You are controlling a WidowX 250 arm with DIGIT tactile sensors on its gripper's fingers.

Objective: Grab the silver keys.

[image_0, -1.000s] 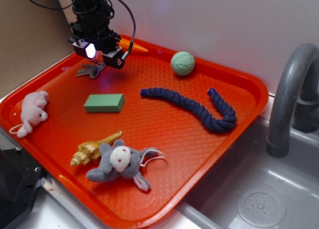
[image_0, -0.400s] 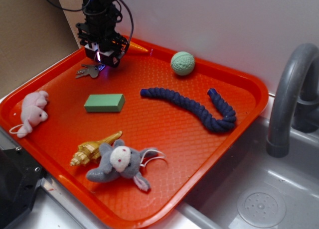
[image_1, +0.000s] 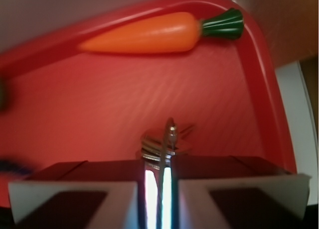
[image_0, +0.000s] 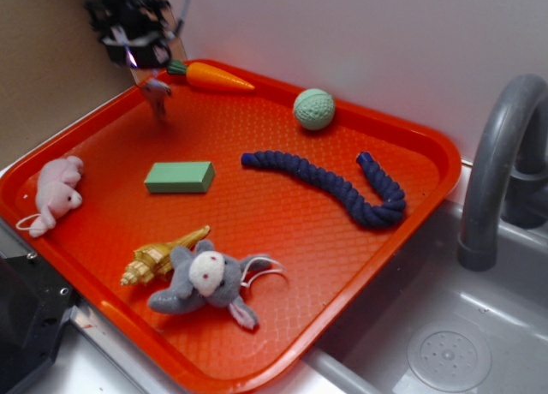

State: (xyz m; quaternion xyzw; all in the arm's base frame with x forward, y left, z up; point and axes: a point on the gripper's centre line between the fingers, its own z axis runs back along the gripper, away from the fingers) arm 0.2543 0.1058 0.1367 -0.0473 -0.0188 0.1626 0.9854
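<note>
The silver keys [image_0: 157, 95] hang from my gripper [image_0: 135, 58] above the far left corner of the orange tray [image_0: 411, 205]. The gripper is shut on them and has lifted them off the tray. In the wrist view the keys [image_1: 167, 142] stick out between the two closed fingers [image_1: 214, 167], with the bare tray floor below. The arm is blurred at the top left of the exterior view.
An orange toy carrot [image_0: 210, 76] lies by the tray's far rim, just right of the gripper; it also shows in the wrist view [image_1: 149, 36]. Green block [image_0: 179, 177], green ball [image_0: 313, 109], blue rope [image_0: 342, 184], pink plush [image_0: 56, 193], grey plush [image_0: 210, 278], gold toy [image_0: 158, 255]. Sink faucet [image_0: 501, 167] at right.
The gripper came down on the keys, shut on them, and has risen straight up with them. The keys have left the tray floor.
</note>
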